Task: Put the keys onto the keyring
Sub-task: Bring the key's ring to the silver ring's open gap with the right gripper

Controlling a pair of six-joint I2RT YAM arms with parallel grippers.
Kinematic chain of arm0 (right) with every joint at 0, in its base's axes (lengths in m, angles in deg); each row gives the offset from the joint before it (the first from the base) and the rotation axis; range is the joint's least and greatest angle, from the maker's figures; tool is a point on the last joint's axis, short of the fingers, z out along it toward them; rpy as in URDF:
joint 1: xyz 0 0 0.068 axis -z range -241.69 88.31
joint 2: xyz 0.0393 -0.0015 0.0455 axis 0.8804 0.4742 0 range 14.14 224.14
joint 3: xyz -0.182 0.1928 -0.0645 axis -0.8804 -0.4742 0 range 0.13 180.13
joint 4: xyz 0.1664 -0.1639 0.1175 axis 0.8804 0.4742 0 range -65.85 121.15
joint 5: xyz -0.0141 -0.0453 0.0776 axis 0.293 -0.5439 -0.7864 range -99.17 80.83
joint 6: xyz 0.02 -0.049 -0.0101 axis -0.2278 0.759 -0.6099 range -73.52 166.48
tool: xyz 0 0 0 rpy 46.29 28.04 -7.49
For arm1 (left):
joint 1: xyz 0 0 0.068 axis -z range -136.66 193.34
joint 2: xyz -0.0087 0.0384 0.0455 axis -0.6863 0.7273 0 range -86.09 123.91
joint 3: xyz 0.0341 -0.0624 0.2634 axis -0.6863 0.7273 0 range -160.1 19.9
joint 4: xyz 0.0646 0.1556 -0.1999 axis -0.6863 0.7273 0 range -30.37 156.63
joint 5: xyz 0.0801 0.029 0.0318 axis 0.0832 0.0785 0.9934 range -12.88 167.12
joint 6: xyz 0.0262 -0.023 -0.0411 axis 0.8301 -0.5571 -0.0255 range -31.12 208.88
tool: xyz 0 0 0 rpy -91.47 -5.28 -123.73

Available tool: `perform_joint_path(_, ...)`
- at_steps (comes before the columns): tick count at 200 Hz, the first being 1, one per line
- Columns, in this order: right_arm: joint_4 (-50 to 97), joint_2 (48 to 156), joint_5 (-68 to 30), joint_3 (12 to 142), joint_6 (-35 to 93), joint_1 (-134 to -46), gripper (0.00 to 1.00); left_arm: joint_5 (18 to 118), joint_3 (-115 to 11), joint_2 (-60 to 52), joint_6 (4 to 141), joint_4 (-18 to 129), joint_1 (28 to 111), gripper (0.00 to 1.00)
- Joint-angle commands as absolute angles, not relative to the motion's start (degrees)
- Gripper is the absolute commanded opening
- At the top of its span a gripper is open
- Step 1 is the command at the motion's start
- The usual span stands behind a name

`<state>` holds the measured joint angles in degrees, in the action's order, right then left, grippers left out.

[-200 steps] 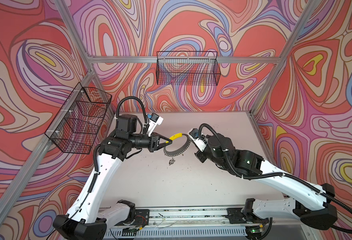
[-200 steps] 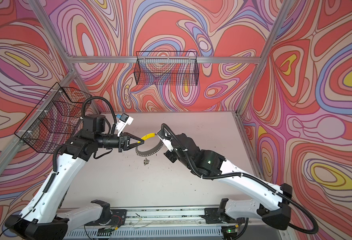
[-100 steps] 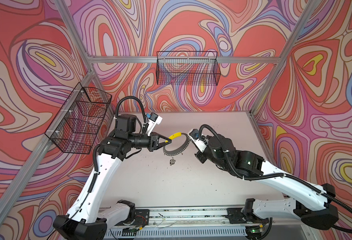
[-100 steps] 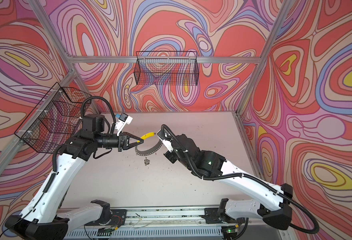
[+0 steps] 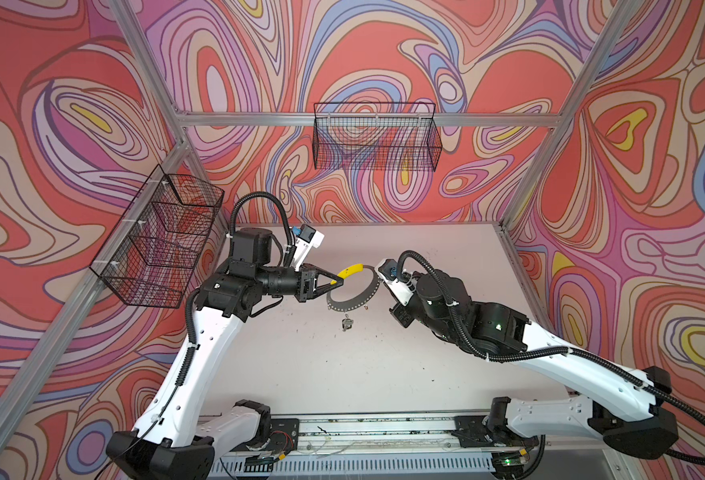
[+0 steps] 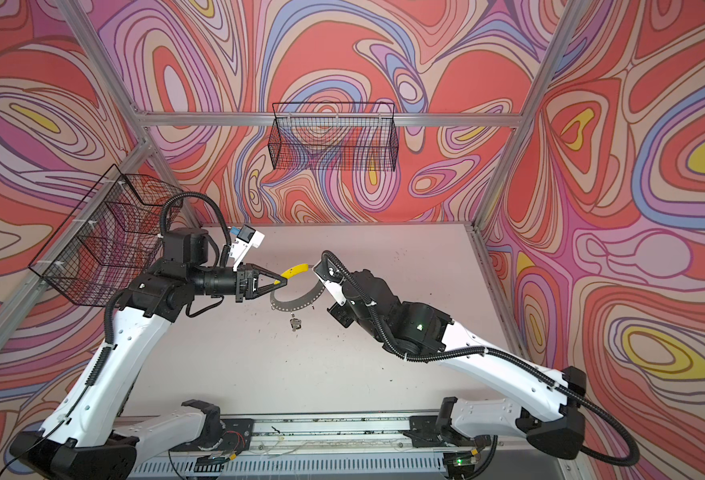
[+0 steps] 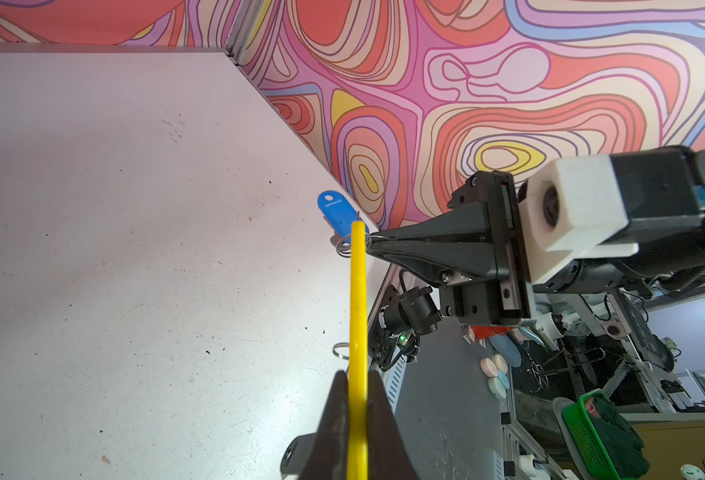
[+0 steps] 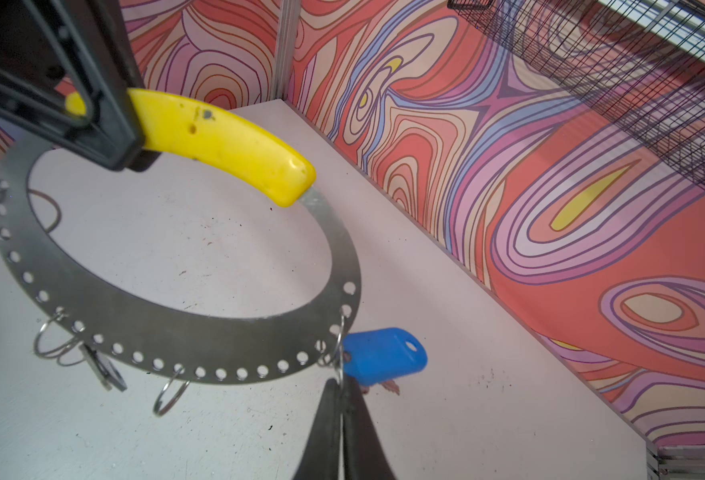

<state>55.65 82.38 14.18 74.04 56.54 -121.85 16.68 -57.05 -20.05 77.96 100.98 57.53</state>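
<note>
While the keyring [image 5: 348, 308] is held above the table [image 5: 300, 365], clamped at its yellow segment [image 8: 217, 141] by the left gripper [image 5: 339, 283] | right gripper [image 8: 341, 390] pinched shut on the wire ring [image 8: 340, 345] of the blue-tagged key [image 8: 384, 359] at the hoop's rim | hoop judged stiff, thin, light; yellow segment best gripped | walls well apart, room left below

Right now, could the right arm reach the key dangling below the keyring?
Probably not yet: the right gripper is shut, holding the blue-tagged key at the keyring; otherwise nothing blocks the dangling key.
</note>
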Motion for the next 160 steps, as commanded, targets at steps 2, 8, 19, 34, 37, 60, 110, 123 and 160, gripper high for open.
perform_joint_path(2, 55.3, 81.9, 14.7, 73.4, 57.7, -122.6, 0.0, 14.7, -57.4, -21.1, 77.5, 99.3, 57.1, 0.0)
perform_joint_path(8, 55.3, 82.0, 14.8, 73.5, 57.7, -122.6, 0.0, 14.8, -57.4, -21.1, 77.5, 99.3, 57.1, 0.0)
perform_joint_path(19, 55.4, 82.1, 15.0, 73.5, 57.7, -122.9, 0.0, 14.8, -57.4, -21.1, 77.4, 99.2, 57.1, 0.0)
perform_joint_path(34, 55.7, 82.1, 15.4, 73.4, 57.7, -123.2, 0.0, 14.9, -57.5, -21.0, 77.1, 99.2, 57.0, 0.0)
perform_joint_path(37, 55.7, 82.0, 15.4, 73.3, 57.7, -123.3, 0.0, 14.9, -57.5, -21.0, 77.1, 99.2, 57.0, 0.0)
perform_joint_path(60, 56.0, 82.0, 16.0, 73.3, 57.8, -123.9, 0.0, 14.6, -57.3, -20.9, 76.3, 98.4, 56.9, 0.0)
perform_joint_path(110, 56.7, 82.6, 18.6, 72.7, 58.5, -125.2, 0.0, 13.2, -56.7, -21.4, 74.3, 95.9, 56.6, 0.0)
perform_joint_path(123, 56.5, 82.6, 19.4, 72.4, 58.7, -125.6, 0.0, 12.8, -56.5, -21.5, 73.8, 95.4, 56.4, 0.0)
perform_joint_path(160, 56.2, 82.8, 21.6, 72.2, 59.1, -126.8, 0.0, 12.1, -56.4, -21.5, 73.6, 95.2, 56.3, 0.0)
